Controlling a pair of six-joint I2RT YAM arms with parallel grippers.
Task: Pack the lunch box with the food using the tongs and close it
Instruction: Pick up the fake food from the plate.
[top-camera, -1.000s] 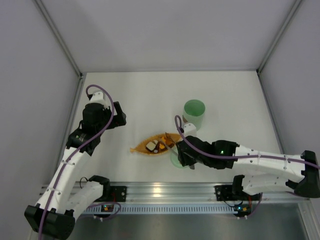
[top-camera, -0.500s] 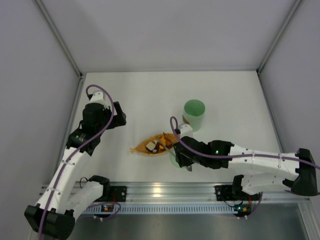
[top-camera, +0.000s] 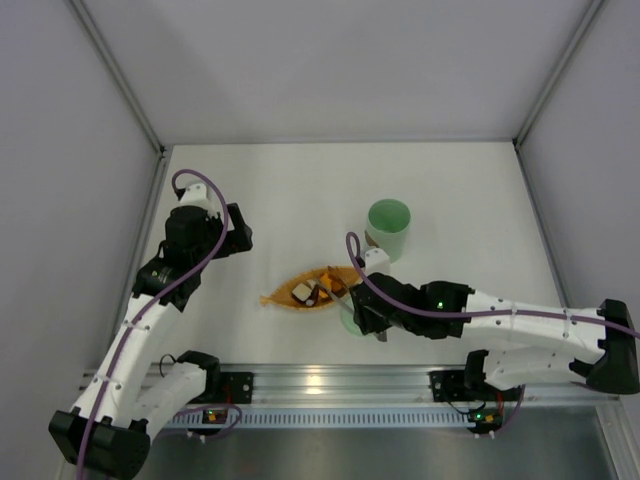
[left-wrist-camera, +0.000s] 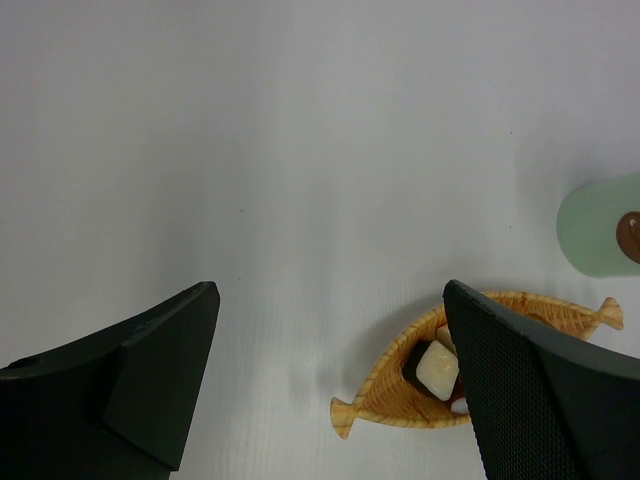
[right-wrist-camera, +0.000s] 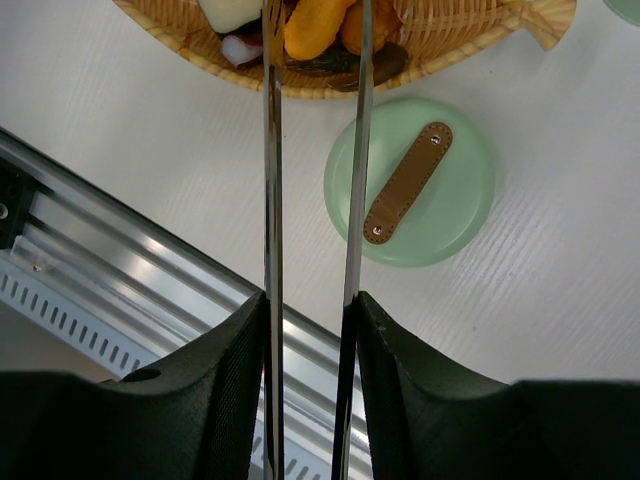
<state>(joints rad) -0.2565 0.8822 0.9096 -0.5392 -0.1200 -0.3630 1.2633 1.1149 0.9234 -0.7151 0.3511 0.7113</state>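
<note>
Closest to the rail (top-camera: 320, 380), on the near-right side of the dish (right-wrist-camera: 470, 40): right gripper (right-wrist-camera: 310, 305) clamped on the tongs (right-wrist-camera: 271, 200), the two thin arms squeezed between the fingers and reaching forward into the dish. Nudged slightly toward the dish half a second back, then eased off to almost the earlier spot, with no lift out of the dish. Just beside the dish's near rim, right of the tongs: lid (right-wrist-camera: 410, 180), lying flat, handle up. Inside the dish: tongs astride an orange piece (right-wrist-camera: 310, 25), white piece (left-wrist-camera: 437, 368) next to it. Pinched or only straddled, cannot tell. Probably fine aiming for the grab, so packing hardly begun. Beyond the dish, to the right: lunch box (top-camera: 388, 228), upright, uncovered. Well left of the dish: left gripper (left-wrist-camera: 328, 300), spread wide, empty, unmoved.
</note>
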